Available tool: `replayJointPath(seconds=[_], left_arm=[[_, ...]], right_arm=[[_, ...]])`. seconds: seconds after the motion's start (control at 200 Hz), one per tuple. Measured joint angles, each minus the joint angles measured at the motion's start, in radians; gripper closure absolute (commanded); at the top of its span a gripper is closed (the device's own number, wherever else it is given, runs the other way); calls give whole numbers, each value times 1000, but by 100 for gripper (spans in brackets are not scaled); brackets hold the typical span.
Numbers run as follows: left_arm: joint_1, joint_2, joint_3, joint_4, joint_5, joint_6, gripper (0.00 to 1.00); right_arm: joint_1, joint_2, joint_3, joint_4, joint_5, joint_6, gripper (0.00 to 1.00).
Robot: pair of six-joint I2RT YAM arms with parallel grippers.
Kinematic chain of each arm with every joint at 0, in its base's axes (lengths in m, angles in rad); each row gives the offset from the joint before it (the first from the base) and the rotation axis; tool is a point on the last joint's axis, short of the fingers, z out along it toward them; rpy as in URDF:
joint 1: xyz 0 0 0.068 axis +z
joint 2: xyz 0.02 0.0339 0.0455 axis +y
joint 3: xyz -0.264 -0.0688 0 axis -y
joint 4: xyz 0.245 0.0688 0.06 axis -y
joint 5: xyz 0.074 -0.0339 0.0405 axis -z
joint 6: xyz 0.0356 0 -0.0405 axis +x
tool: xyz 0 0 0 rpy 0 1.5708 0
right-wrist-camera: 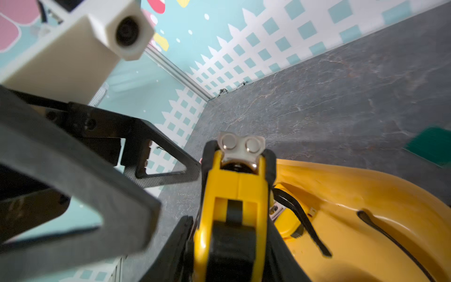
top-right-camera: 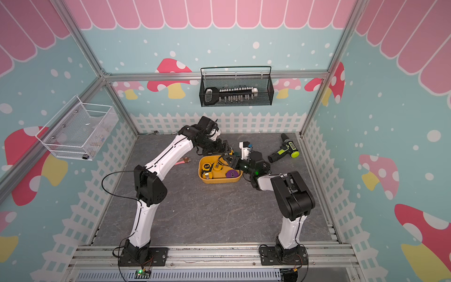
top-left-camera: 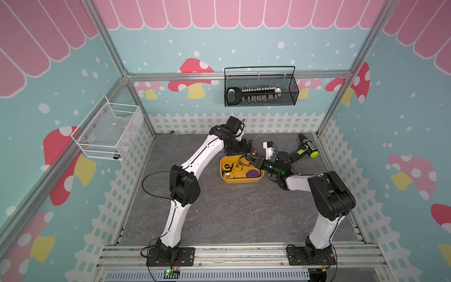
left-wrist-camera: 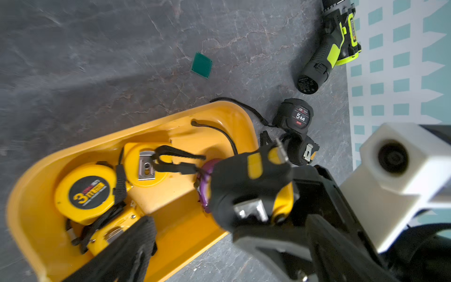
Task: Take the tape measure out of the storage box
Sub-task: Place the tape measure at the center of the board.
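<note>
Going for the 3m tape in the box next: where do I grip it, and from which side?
The 3m tape lies flat, label up, near the box wall, a strap alongside. So probably come straight down, jaws across its rounded yellow edge.

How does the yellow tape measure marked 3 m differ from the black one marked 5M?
Colour: the yellow tape measure has a yellow case; the black tape measure has a black one.
Label: the yellow one reads 3 m, the black one 5M.
Place: the yellow one lies inside the storage box; the black one lies on the table outside it.
Both show a round label and carry a black strap.
</note>
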Motion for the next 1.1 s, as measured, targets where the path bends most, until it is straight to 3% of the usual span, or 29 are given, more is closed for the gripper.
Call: replayJointPath(seconds=[0.125,0.225,0.385,0.515,0.736,0.801,0.901,0.981,1.101], left_arm=[[-16,-53,-37,0,-130,81,1],[-36,-51,-65,-3,-215,141,1],[-67,27,-77,-32,-290,208,1],[-79,114,-69,-60,-335,247,1],[-80,214,-14,-101,-397,298,1],[-80,232,15,-110,-406,311,1],[-80,261,70,-114,-411,325,1],[-80,288,115,-113,-413,333,1],[-80,336,175,-113,-415,343,1]], right_arm=[[-162,-141,-97,-86,-35,42,76],[-294,-273,-102,-295,-54,-2,75],[-334,-407,-73,-590,-106,-142,74],[-336,-336,-80,-676,-179,-179,73],[-314,-164,-186,-663,-230,-138,68],[-297,-131,-192,-652,-234,-127,62],[-280,-101,-192,-623,-237,-112,35],[-279,-105,-179,-633,-247,-123,21],[-281,-151,-116,-761,-199,-195,13]])
